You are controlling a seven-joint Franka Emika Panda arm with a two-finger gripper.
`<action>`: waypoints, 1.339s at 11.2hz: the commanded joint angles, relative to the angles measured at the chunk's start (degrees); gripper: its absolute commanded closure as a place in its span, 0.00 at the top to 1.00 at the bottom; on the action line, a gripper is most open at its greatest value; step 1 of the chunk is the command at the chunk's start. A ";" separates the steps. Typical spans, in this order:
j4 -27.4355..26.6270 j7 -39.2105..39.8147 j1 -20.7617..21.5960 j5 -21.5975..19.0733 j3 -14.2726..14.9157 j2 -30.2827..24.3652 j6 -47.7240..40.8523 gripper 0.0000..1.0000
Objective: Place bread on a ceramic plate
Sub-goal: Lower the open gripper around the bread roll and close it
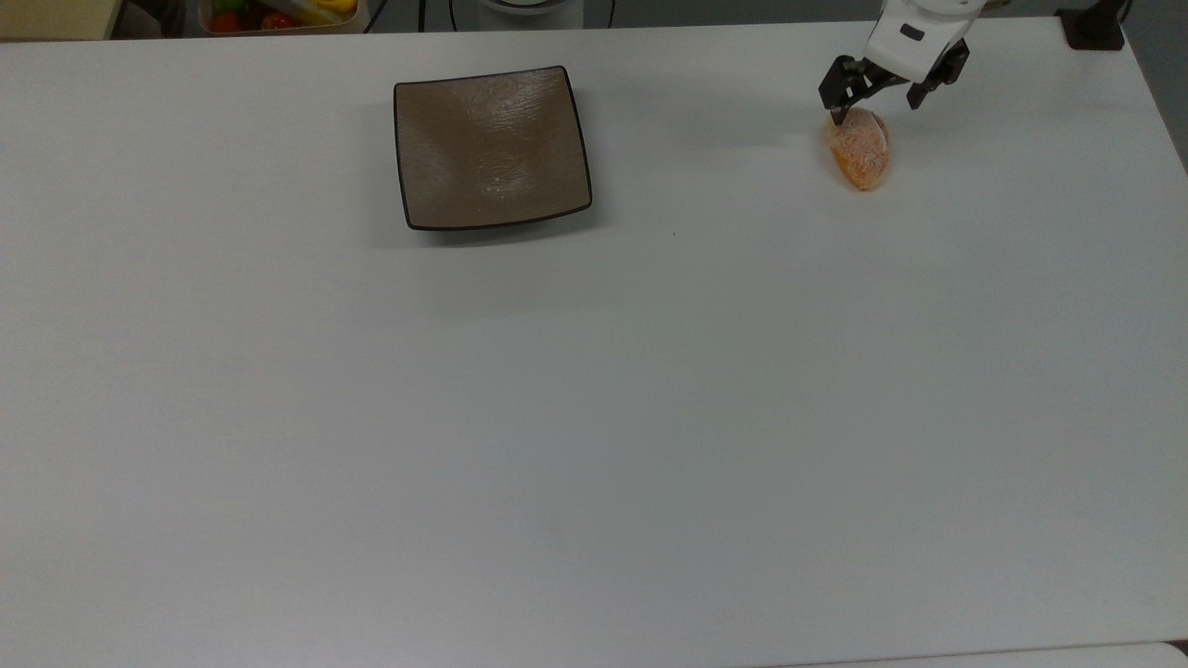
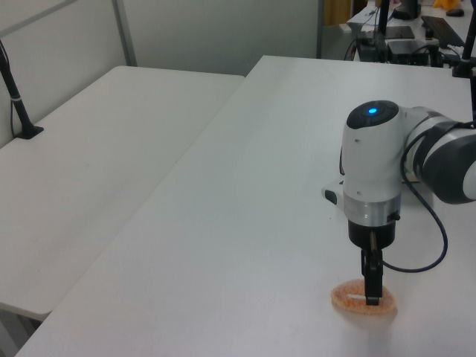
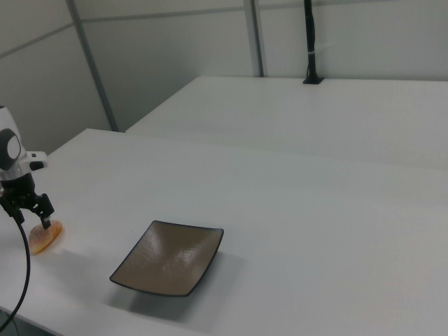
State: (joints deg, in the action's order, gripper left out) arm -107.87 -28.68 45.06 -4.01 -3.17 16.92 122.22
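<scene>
The bread (image 1: 859, 153), a small oval orange-brown roll with a sugary dusting, lies on the white table near the top view's upper right. My gripper (image 1: 875, 104) is low over the roll's far end, open and not closed on it. In the left view the gripper (image 2: 370, 294) points straight down onto the bread (image 2: 346, 299). In the right view the gripper (image 3: 32, 218) stands just above the bread (image 3: 43, 239). The ceramic plate (image 1: 492, 147), square, glossy brown and bare, sits well to the top view's left of the roll; in the right view the plate (image 3: 170, 257) is to the roll's right.
A bin of colourful items (image 1: 278, 13) sits past the table's far edge in the top view, and a black post base stands on the table at its far right corner. A second white table (image 2: 97, 149) adjoins at the left view's left. A black cable (image 2: 435, 245) hangs off the arm.
</scene>
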 commanded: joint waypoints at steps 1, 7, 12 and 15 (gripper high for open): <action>-0.76 -1.55 0.29 0.58 0.27 2.49 4.95 1.00; -0.76 -4.10 -0.15 4.00 -0.52 5.05 6.63 0.93; -0.50 -3.84 -1.46 4.01 -1.57 5.05 6.46 0.22; -0.58 -4.01 -2.08 4.01 -2.02 2.52 5.32 0.19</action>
State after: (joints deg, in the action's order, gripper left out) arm -107.93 -30.93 43.96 -1.23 -4.07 21.93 127.06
